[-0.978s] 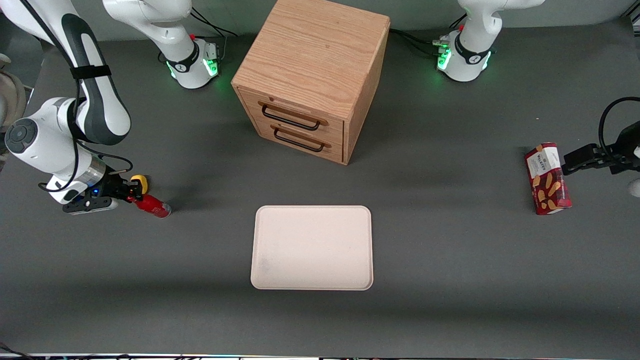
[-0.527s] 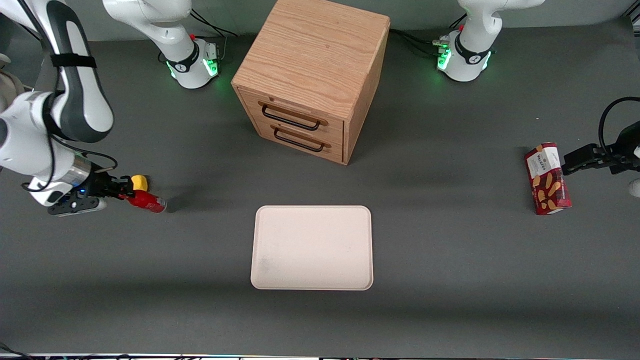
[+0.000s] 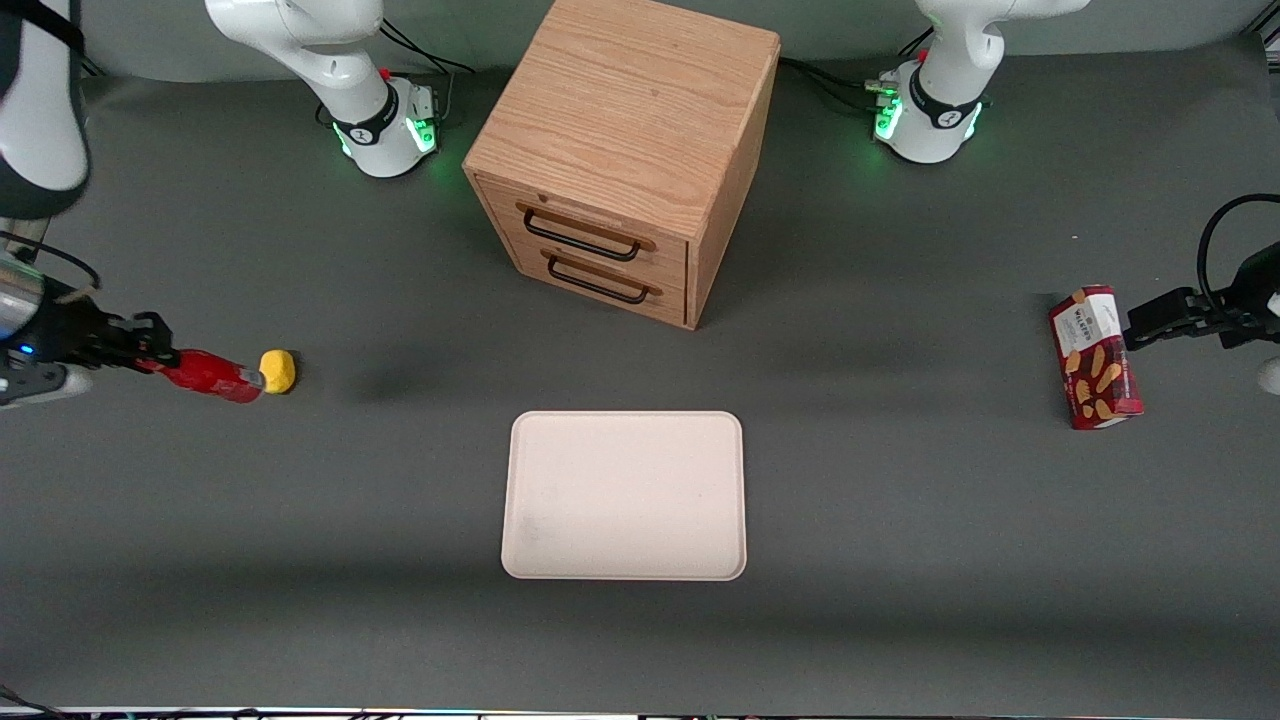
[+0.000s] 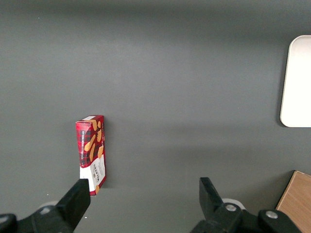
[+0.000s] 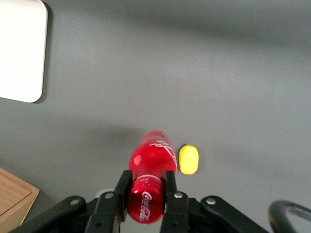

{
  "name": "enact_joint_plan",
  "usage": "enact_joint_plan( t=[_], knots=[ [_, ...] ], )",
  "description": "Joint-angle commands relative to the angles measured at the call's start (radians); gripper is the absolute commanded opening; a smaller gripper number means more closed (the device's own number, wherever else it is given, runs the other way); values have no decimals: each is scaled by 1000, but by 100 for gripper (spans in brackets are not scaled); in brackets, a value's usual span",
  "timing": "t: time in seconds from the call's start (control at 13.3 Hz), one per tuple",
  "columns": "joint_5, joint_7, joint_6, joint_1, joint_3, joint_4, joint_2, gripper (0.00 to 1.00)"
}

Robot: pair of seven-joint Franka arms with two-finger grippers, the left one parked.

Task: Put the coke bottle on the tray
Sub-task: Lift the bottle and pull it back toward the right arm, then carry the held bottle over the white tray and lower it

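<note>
The coke bottle [image 3: 205,373] is a small all-red bottle held lying sideways in my right gripper [image 3: 152,356], which is shut on it. It hangs above the table at the working arm's end, with its shadow on the cloth below. In the right wrist view the fingers [image 5: 122,188] clamp the bottle [image 5: 151,167] on both sides, and my gripper [image 5: 147,187] is closed round it. The pale cream-pink tray [image 3: 625,495] lies flat near the table's middle, well apart from the bottle. A corner of the tray [image 5: 19,48] shows in the right wrist view.
A yellow rounded lump [image 3: 278,370] lies on the table just beside the bottle's free end, and also shows in the right wrist view [image 5: 188,159]. A wooden drawer cabinet [image 3: 620,160] stands farther from the camera than the tray. A red biscuit box [image 3: 1094,357] lies toward the parked arm's end.
My gripper has carried the bottle up off the table and toward the working arm's end, away from the tray. The yellow lump has stayed in place.
</note>
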Motion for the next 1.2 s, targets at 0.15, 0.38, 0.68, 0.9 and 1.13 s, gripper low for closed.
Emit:
enact_joint_plan(
  t=[0.15,0.38,0.68,0.9,1.13],
  knots=[
    [-29,-24,-206,2,0,236,9,0],
    [-33,-25,-260,2,1,290,9,0],
    [-21,-10,-274,25,9,340,39,0],
    [-21,89,-276,135,10,431,125,0],
    [-21,241,-286,257,9,523,203,0]
  ],
)
